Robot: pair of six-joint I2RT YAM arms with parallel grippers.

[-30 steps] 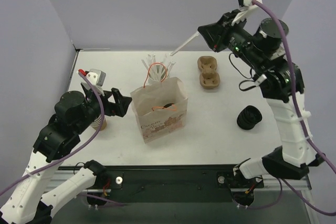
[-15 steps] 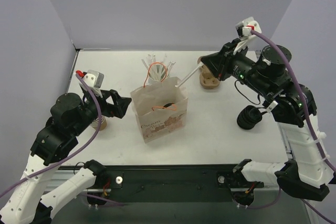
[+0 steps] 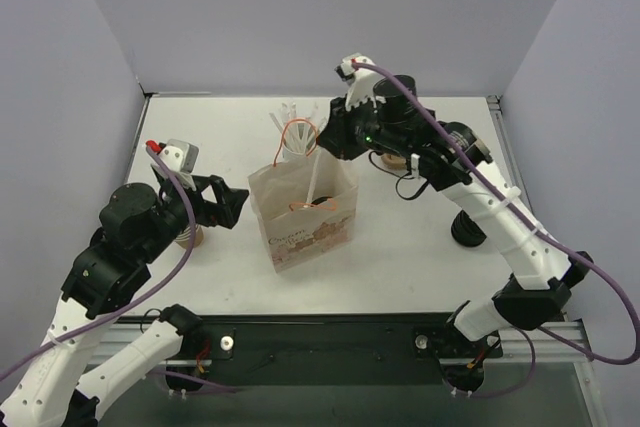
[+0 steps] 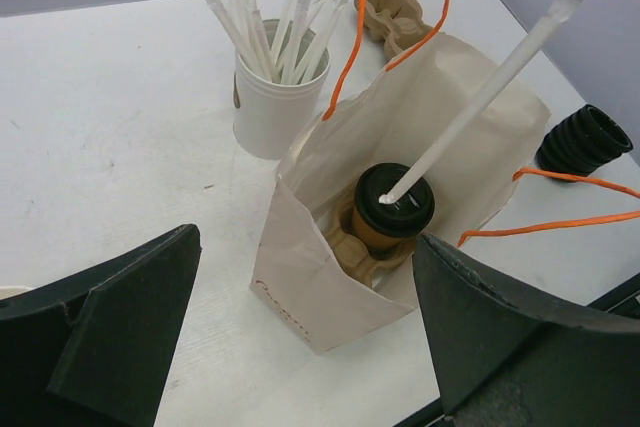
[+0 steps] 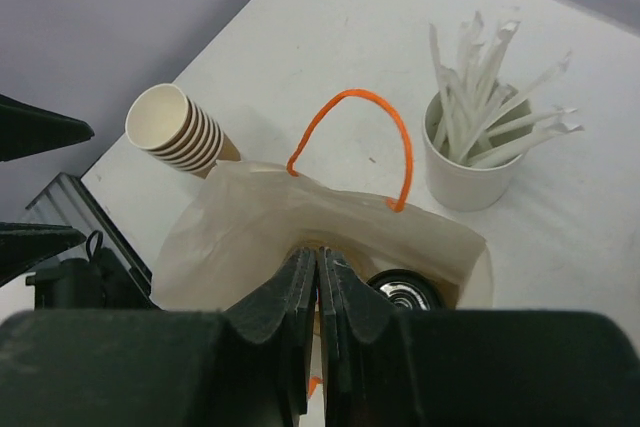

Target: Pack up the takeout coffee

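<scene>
Takeout coffee (image 4: 393,209) sits in a carrier (image 4: 345,247) inside the paper bag (image 4: 320,292) on the worktop (image 4: 120,127), where the right hand (image 5: 318,257), clenched on a wrapped straw (image 4: 480,97) touching its lid, might buckle the straw or tip the cup by pressing down, while the left hand (image 3: 222,203) hangs released beside the bag.

Slanting straw (image 4: 475,102) across bag (image 4: 330,287) mouth

The setting is a robotics lab test cell. A white table (image 3: 420,217) is enclosed by plain, bare walls (image 3: 300,17). The left arm (image 3: 130,227) and right arm (image 3: 500,217) are bolted to a metal rail (image 3: 330,337) at the near edge. Café props serve as test items: a paper bag (image 3: 310,227), a cup of straws (image 3: 292,150) and stacked paper cups (image 3: 468,227).
</scene>
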